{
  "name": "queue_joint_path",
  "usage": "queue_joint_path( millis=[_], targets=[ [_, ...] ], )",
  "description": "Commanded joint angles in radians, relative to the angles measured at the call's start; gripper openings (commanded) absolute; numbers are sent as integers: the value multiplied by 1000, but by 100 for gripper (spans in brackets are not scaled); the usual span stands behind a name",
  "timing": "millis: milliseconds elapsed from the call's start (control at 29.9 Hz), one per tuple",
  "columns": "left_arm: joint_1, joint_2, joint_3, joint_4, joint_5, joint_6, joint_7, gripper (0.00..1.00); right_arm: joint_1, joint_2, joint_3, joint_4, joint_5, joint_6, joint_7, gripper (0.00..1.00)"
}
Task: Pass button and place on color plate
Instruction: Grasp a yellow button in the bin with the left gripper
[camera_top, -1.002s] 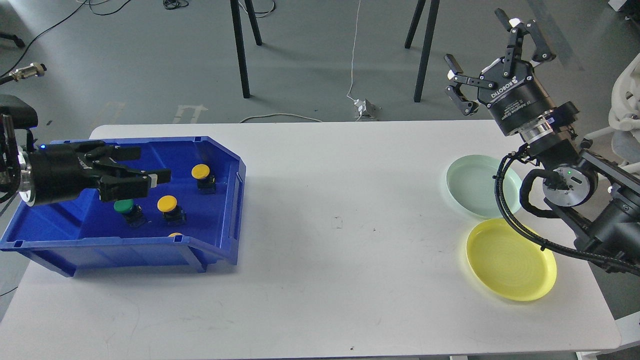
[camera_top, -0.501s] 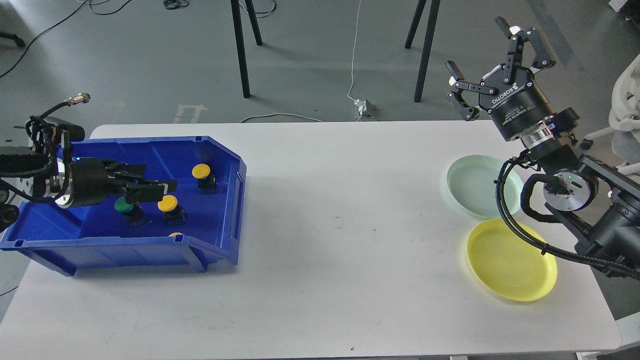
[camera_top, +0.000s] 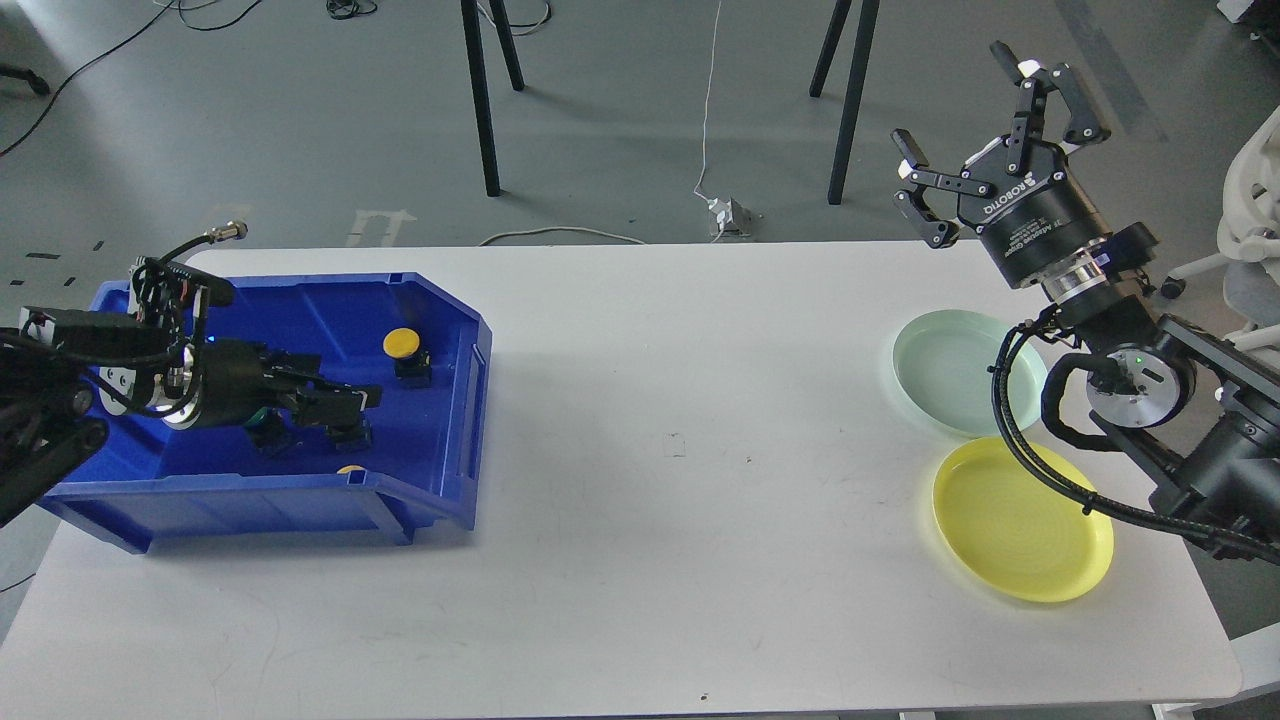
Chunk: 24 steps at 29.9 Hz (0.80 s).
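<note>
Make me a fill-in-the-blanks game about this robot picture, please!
1. The buttons sit inside a ____ bin.
2. The right gripper is held up with its fingers ____.
3. The plate nearest the table's front edge is ____.
4. Both plates are ____ of buttons.

Missing words: blue; open; yellow; empty
</note>
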Motion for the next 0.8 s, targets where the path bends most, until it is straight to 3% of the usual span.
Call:
queue_joint_path(
  millis=[0,768],
  targets=[
    [1,-19,2,21,0,0,0,98,-2,0,0,0,0,0,0,99],
    [1,-108,39,156,36,29,0,97,-8,0,0,2,0,0,0,99]
  ],
)
